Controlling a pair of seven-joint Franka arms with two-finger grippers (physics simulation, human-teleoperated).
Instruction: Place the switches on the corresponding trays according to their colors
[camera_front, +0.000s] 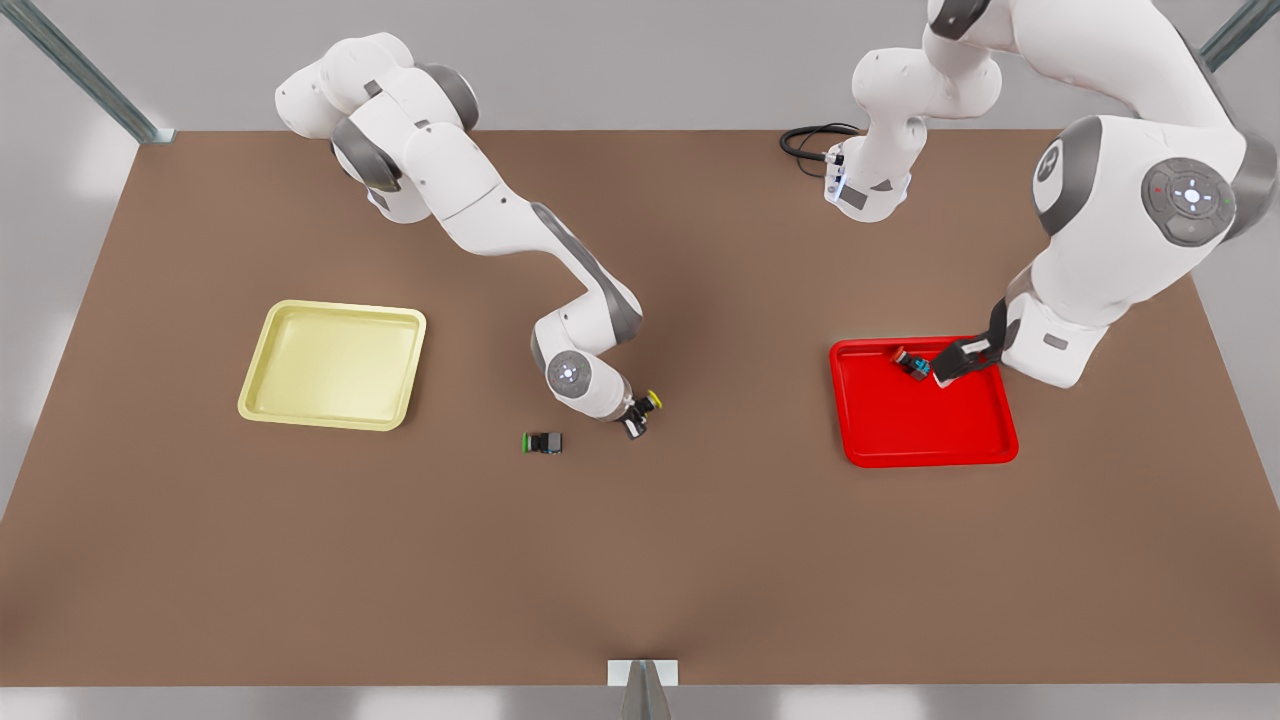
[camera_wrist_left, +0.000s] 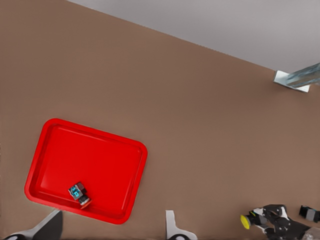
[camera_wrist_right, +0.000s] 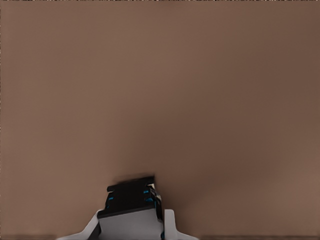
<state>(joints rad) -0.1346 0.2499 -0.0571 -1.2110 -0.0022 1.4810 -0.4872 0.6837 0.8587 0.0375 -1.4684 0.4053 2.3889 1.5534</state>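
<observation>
Over the brown table (camera_front: 700, 560), left gripper (camera_front: 945, 368) spread above red tray (camera_front: 925, 440); right gripper (camera_front: 637, 415) clasps yellow switch (camera_front: 652, 401).

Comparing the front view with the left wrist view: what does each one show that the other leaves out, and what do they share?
Front view adds: the pale yellow square plastic tray and the green-capped dark push-button switch on the brown table.
Left wrist view adds: the left gripper, its white fingertips spread wide, open, at the edge of the bright red square plastic tray.
Shared: that red tray, the red-capped switch lying inside it, and the right gripper shut on the yellow-capped switch.
</observation>
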